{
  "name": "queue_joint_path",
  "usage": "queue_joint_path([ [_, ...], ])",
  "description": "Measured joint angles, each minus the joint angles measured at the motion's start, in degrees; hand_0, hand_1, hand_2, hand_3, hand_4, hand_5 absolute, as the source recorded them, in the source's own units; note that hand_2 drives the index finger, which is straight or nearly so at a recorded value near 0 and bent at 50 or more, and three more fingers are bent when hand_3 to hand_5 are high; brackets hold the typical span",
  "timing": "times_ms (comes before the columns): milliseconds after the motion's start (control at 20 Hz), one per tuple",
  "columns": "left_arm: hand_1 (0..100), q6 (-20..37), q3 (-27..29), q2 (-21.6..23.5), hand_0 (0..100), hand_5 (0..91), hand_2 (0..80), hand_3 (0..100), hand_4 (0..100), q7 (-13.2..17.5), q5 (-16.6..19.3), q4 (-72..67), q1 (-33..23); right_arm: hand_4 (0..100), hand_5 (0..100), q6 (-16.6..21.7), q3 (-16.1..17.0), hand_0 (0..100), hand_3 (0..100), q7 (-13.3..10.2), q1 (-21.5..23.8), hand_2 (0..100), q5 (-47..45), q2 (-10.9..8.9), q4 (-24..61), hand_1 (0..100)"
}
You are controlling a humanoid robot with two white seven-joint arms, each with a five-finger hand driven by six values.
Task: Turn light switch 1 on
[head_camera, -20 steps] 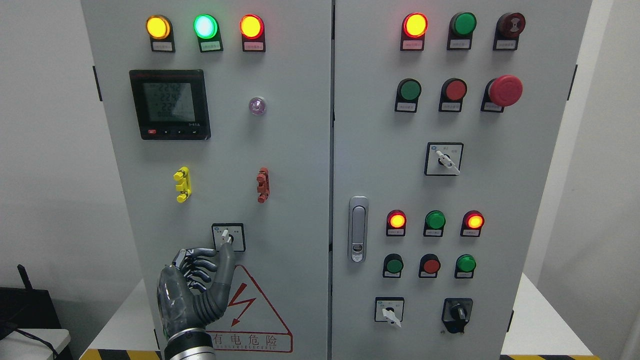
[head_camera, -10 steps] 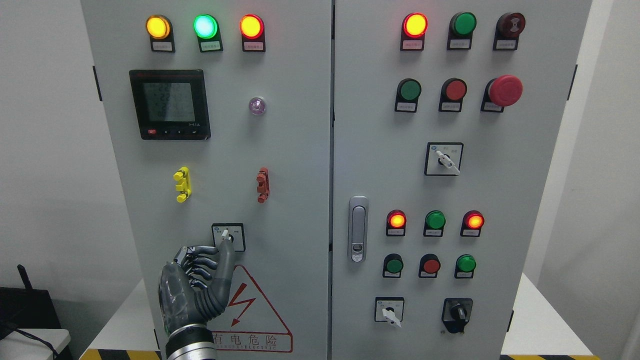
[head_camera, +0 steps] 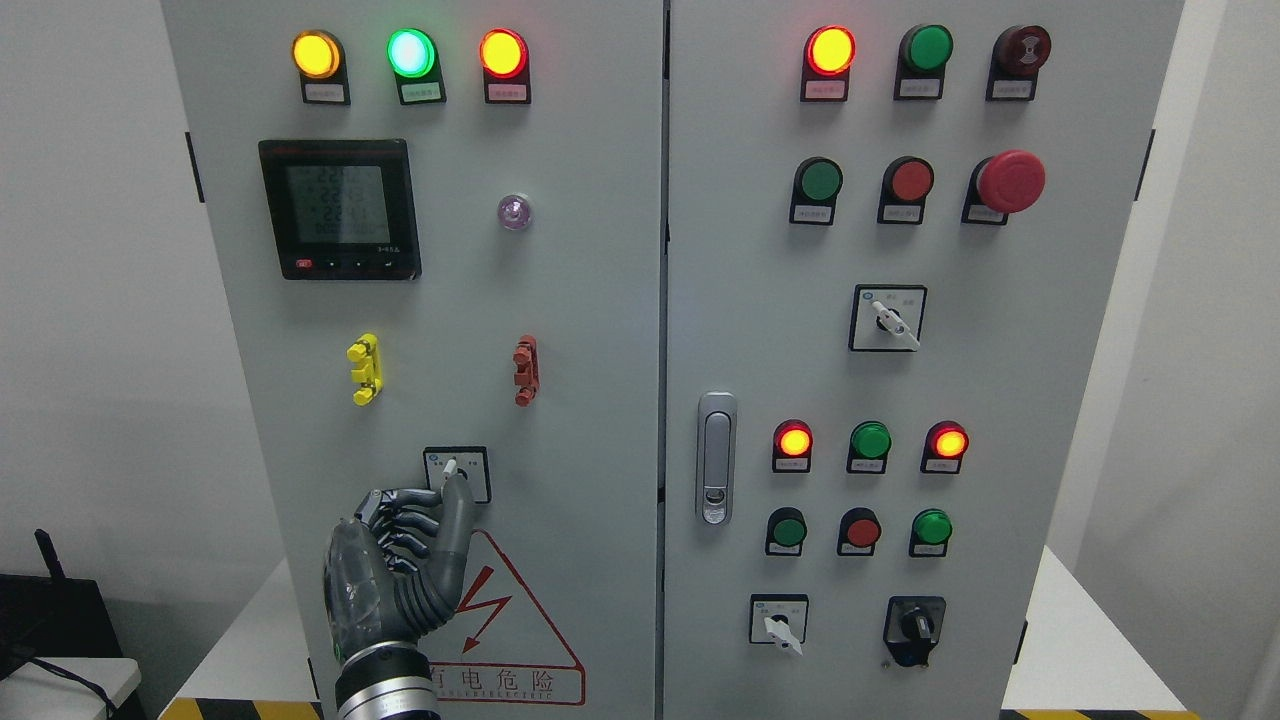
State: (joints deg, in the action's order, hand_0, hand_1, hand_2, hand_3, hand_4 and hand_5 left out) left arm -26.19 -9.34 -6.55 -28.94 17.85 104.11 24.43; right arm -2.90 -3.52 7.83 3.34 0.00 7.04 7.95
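Cabinet (head_camera: 560, 300) fills the frame, 2 grey doors side by side, and the work sits low on the left door, in the lower left of the frame. Left hand (head_camera: 400, 570) rises from the bottom edge left of the middle, back of the palm toward the camera; no right arm shows anywhere, so the left is the only hand in reach. Warning triangle (head_camera: 500, 630), red on the door, lies just right of the wrist and partly behind it. Switch 1 (head_camera: 457, 473) is taken to be the small rotary selector on a black-framed plate directly above the hand and a little to its right, just over the triangle's peak. Its white lever (head_camera: 451, 468) has its long axis close to vertical, tipped slightly to the upper left. Fingers (head_camera: 400, 525) on the left side of the hand are curled down into the palm, holding nothing, while 1 digit (head_camera: 458, 510) stands straight up, its tip reaching the lower end of the lever; whether it truly touches or stops just short cannot be told from this angle. So the hand is narrow, a pointing shape rather than a grip. Judging from this, the coming move is a sideways nudge of the lever's lower end, turning it about its hub; too little contact could let the tip slide off the plate.
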Motion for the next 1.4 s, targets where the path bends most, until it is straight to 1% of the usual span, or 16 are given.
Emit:
queue_joint_path([
  [650, 35, -2.81, -0.47, -0.02, 24, 80.8, 52.9, 76, 83, 0.07, -0.01, 0.02, 0.88, 0, 0, 0.0, 0.0, 12, 0, -0.23, 0.0, 0, 0.0, 0.0, 0.0, 39],
  [1400, 36, -4.83, -0.76, -0.04, 24, 80.4, 53.0, 76, 83, 0.36, 0.15, 0.04, 1.72, 0, 0, 0.0, 0.0, 12, 0, -0.04, 0.0, 0, 0.0, 0.0, 0.01, 39],
])
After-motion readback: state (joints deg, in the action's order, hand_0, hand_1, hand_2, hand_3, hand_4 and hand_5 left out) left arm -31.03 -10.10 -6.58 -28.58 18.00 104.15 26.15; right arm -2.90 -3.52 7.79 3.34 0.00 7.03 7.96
